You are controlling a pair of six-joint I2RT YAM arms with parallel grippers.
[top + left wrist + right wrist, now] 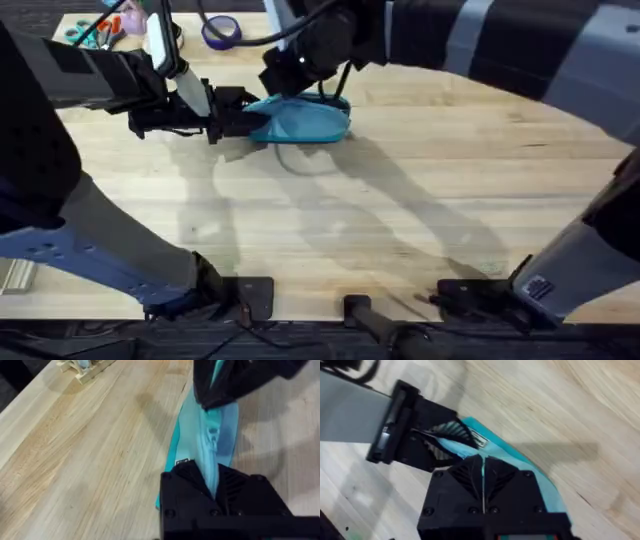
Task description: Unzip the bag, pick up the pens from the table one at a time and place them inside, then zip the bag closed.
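Overhead, the bag (305,122) lies on the far part of the bench (400,200), a little left of centre. The left gripper (240,122) comes in from the left and is closed on the bag's left end, while the right gripper (300,75) hangs over the bag's far edge from above. A tape roll (222,30) and scissors (85,32) sit at the far left edge, well apart from the bag. In the left wrist view, the left gripper (215,487) pinches a ridge of the bag (200,435) along the zipper (212,440) line, and the right gripper (220,390) holds the zipper's pull tab close by. In the right wrist view, the right gripper (482,477) has its fingers pressed nearly together on a thin fold or tab of the bag (520,460), with the left gripper (427,442) clamped on the end beyond. I see no pens lying loose on the bench, so I judge this a zipper step, though whether opening or closing I cannot tell. The next move calls for the left arm to hold the bag while the right lets go of the pull tab and lifts clear.
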